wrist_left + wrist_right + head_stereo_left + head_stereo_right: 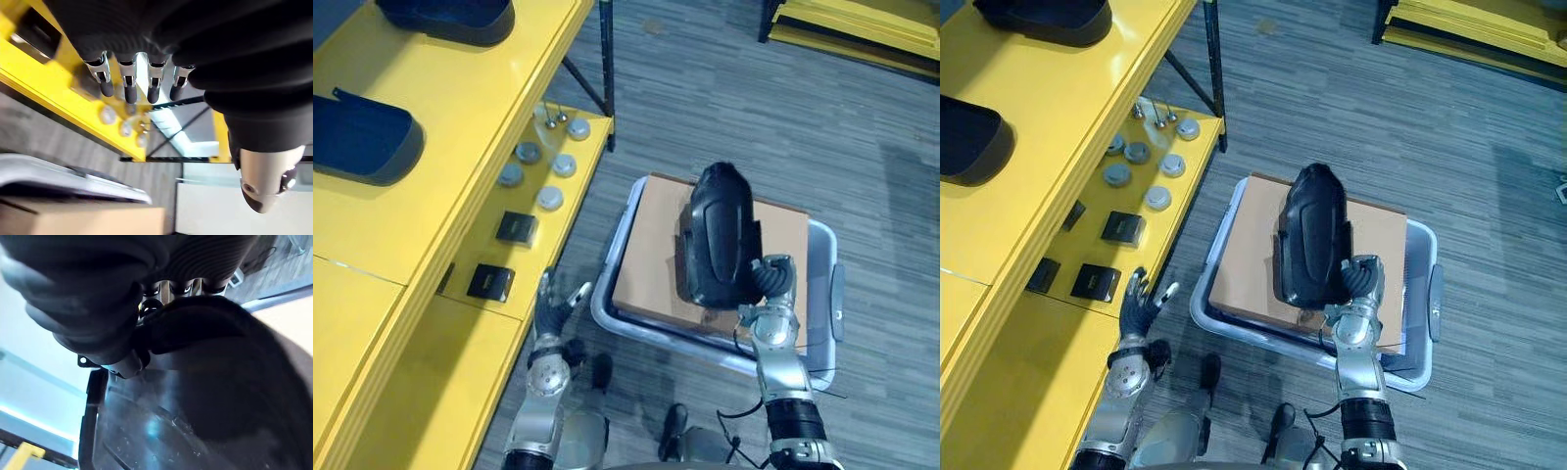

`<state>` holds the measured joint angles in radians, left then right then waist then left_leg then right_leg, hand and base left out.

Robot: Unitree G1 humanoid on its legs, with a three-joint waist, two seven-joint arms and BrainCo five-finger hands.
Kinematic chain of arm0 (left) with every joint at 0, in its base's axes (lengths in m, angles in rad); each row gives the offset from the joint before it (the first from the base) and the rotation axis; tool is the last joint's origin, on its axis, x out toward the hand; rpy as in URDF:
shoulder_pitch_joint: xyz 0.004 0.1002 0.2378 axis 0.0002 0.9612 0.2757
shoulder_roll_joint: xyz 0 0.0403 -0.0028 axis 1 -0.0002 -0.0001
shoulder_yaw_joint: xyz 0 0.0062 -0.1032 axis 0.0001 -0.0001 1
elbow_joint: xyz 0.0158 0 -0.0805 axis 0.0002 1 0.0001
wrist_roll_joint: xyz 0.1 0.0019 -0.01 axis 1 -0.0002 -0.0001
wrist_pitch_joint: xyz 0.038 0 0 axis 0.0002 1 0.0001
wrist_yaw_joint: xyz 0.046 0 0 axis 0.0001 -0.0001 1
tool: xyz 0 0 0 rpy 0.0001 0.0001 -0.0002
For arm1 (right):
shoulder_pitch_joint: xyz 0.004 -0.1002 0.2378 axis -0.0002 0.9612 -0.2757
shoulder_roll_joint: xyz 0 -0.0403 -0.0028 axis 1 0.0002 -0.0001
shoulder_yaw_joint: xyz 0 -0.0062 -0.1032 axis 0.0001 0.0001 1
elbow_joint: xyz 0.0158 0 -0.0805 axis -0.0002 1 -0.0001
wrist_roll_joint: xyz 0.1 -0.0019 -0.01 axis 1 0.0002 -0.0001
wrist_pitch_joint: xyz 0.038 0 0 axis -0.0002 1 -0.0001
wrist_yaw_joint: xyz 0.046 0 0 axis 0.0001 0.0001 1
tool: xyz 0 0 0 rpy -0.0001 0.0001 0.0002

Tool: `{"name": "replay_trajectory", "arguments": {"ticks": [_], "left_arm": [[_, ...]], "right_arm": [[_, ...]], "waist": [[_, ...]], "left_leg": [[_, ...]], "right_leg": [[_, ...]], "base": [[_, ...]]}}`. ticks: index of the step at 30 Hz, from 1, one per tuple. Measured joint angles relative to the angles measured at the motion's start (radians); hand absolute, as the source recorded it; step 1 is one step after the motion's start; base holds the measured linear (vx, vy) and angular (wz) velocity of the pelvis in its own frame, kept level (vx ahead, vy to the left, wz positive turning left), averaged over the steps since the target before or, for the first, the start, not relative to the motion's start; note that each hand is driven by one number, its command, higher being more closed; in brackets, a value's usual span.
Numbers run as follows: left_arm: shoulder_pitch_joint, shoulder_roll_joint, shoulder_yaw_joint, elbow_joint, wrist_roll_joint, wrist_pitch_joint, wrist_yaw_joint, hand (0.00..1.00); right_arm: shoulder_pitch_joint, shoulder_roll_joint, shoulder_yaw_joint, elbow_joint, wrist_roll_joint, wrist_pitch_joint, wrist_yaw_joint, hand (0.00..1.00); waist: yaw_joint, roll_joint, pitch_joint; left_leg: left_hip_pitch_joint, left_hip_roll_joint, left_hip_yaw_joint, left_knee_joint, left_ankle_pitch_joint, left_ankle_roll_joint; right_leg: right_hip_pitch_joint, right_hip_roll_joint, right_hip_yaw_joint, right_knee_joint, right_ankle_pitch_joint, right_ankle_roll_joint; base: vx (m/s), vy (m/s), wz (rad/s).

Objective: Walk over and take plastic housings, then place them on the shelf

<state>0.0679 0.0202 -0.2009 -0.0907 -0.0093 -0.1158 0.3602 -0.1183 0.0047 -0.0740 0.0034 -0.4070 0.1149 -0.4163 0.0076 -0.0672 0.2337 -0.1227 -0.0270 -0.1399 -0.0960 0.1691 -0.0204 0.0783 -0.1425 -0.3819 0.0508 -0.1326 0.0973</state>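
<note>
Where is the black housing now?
Eye views: the black housing is right of centre, gripped by the right hand over cardboard in the grey bin.

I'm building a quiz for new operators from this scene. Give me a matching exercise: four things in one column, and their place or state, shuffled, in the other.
1 black housing
2 cardboard sheet
3 round discs
4 left robot hand

A on the lower shelf
B open, fingers straight
C lying in the grey bin
D gripped by right robot hand

Pairs: 1-D, 2-C, 3-A, 4-B
</note>
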Motion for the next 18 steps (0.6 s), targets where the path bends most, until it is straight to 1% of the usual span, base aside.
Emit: {"name": "replay_trajectory", "arguments": {"ticks": [1,2,5,6,8,9,12,13,16,18], "left_arm": [[-0.013,-0.001,-0.017,-0.011,-0.001,-0.008,0.011,0.00],[-0.038,-0.001,-0.041,-0.025,-0.012,-0.015,0.020,0.00],[-0.067,-0.001,-0.076,-0.026,-0.022,-0.017,0.038,0.00],[-0.080,-0.001,-0.091,-0.026,-0.022,-0.017,0.042,0.00],[-0.103,-0.001,-0.121,-0.026,-0.021,-0.013,0.057,0.00],[-0.113,-0.001,-0.134,-0.026,-0.020,-0.004,0.060,0.00],[-0.133,-0.001,-0.159,-0.025,-0.020,0.006,0.064,0.00],[-0.139,-0.001,-0.165,-0.021,-0.019,0.016,0.069,0.00],[-0.174,-0.003,-0.181,0.016,-0.025,0.032,0.092,0.00],[-0.181,-0.002,-0.183,0.024,-0.032,0.036,0.101,0.00]], "right_arm": [[0.000,0.004,0.018,-0.015,0.000,-0.007,-0.001,1.00],[-0.001,0.011,0.051,-0.051,-0.001,-0.023,-0.005,1.00],[-0.003,0.013,0.126,-0.116,-0.007,-0.037,-0.021,1.00],[-0.005,0.015,0.157,-0.146,-0.007,-0.050,-0.022,1.00],[-0.007,0.019,0.205,-0.193,-0.008,-0.071,-0.022,1.00],[-0.008,0.021,0.235,-0.210,-0.008,-0.079,-0.022,1.00],[-0.009,0.020,0.283,-0.227,-0.008,-0.100,-0.023,1.00],[-0.009,0.020,0.313,-0.227,-0.006,-0.109,-0.022,1.00],[-0.008,0.019,0.371,-0.242,-0.003,-0.110,-0.022,1.00],[-0.008,0.018,0.381,-0.263,0.007,-0.111,-0.021,1.00]], "waist": [[-0.001,0.001,-0.014],[-0.006,0.001,-0.017],[-0.021,0.006,-0.039],[-0.020,0.006,-0.041],[-0.023,0.007,-0.048],[-0.027,0.007,-0.058],[-0.037,0.008,-0.075],[-0.047,0.008,-0.087],[-0.048,0.012,-0.100],[-0.050,0.014,-0.102]], "left_leg": [[0.002,0.000,0.001,0.000,0.000,0.000],[0.015,0.001,0.004,0.000,0.000,0.000],[0.018,0.004,0.010,0.000,0.000,0.000],[0.026,0.007,0.022,0.000,0.000,0.000],[0.033,0.010,0.035,0.000,0.000,0.000],[0.035,0.011,0.039,0.000,-0.001,0.000],[0.041,0.012,0.054,0.000,-0.002,0.002],[0.041,0.012,0.061,0.000,-0.002,0.002],[0.042,0.017,0.074,0.000,-0.003,0.004],[0.042,0.018,0.080,0.000,-0.003,0.004]], "right_leg": [[0.001,0.000,0.002,0.000,0.000,0.000],[0.010,0.000,0.005,0.002,0.000,0.000],[0.007,0.001,0.017,0.007,0.000,0.000],[0.005,0.001,0.031,0.014,0.000,0.000],[0.003,0.002,0.042,0.016,0.001,0.000],[0.002,0.002,0.051,0.017,0.001,-0.001],[0.001,0.003,0.059,0.017,0.005,-0.001],[-0.001,0.002,0.063,0.017,0.007,0.000],[-0.010,0.004,0.086,0.015,0.017,-0.001],[-0.013,0.004,0.091,0.015,0.020,-0.001]], "base": [[-0.02,-0.011,-0.07],[-0.03,-0.011,-0.10],[-0.05,-0.003,-0.11],[-0.06,0.002,-0.24],[-0.09,0.002,-0.23],[-0.07,0.007,-0.13],[-0.05,0.005,-0.14],[-0.04,0.008,-0.18],[-0.04,0.007,-0.19],[-0.04,0.006,-0.11]]}}
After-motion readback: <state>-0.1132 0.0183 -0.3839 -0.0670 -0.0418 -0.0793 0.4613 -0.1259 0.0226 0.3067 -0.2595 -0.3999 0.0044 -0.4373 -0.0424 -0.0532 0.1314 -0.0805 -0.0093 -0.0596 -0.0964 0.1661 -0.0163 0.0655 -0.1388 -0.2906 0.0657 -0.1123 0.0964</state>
